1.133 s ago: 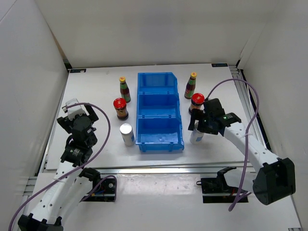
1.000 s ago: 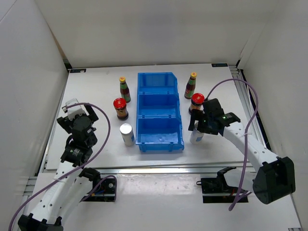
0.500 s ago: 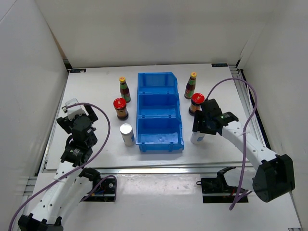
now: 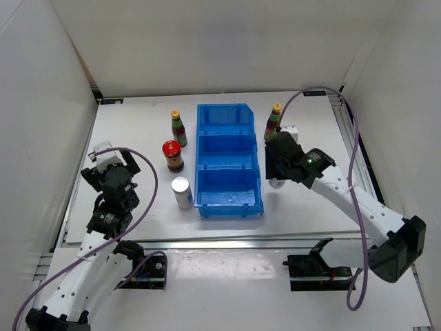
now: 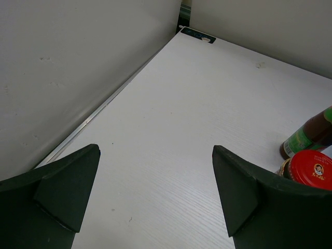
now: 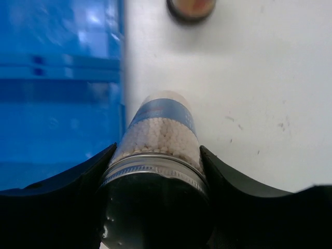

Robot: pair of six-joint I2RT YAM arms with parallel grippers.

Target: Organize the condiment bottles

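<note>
My right gripper [image 4: 275, 174] is shut on a white silver-topped cylinder [image 6: 162, 132], held off the table just right of the blue bin [image 4: 228, 160]. In the right wrist view both fingers press its metal collar. The base of a brownish jar shows blurred on the table beyond it. In the top view the right arm covers the right red-lidded jar. A slim yellow-capped bottle [image 4: 273, 123] stands behind the gripper. Left of the bin stand a second bottle [image 4: 178, 128], a red-lidded jar [image 4: 172, 156] and a white cylinder [image 4: 182, 192]. My left gripper [image 4: 103, 160] is open at the far left.
The bin has three compartments with nothing in them. In the left wrist view the left side wall [image 5: 78, 62] runs close by, and the red-lidded jar [image 5: 310, 168] and a bottle [image 5: 308, 137] sit at the right edge. A wall stands behind the table.
The right gripper has shut on the white cylinder, lifted it and carried it toward the back along the bin's right side. It now covers the right jar. The left arm has not moved.
</note>
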